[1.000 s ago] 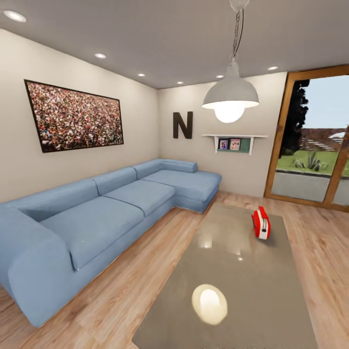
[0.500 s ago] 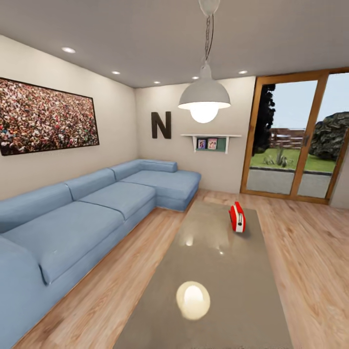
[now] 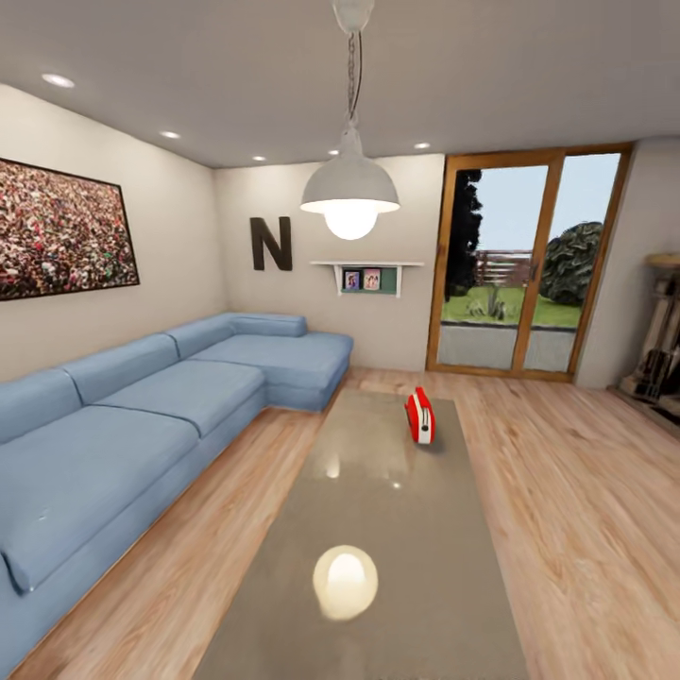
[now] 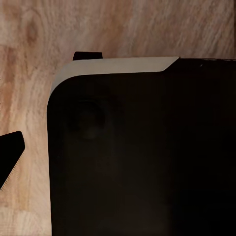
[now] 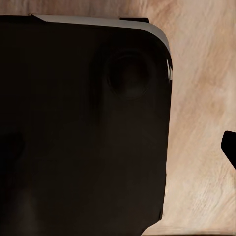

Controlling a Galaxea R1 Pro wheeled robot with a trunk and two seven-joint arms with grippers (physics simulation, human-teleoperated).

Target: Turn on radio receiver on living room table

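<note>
Red radio (image 3: pixel 419 416) stands untouched at the far end of the grey surface (image 3: pixel 378 529) beside the sofa (image 3: pixel 142 416), well out of reach, so approach and switching remain, and I cannot tell either hand's state.

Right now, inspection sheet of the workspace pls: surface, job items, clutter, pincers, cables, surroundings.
Surface: low grey glossy table, lamp glare on its top.
Job's things: small red radio with white band upright on the table's far part, untouched.
Clutter: nothing seen on the table.
Pincers: state cannot be told; wrist views show a dark body over wood floor.
Cables: nothing seen.
Surroundings: blue L-shaped sofa on the left, white pendant lamp, wood-framed glass door, light wood plank floor.
</note>
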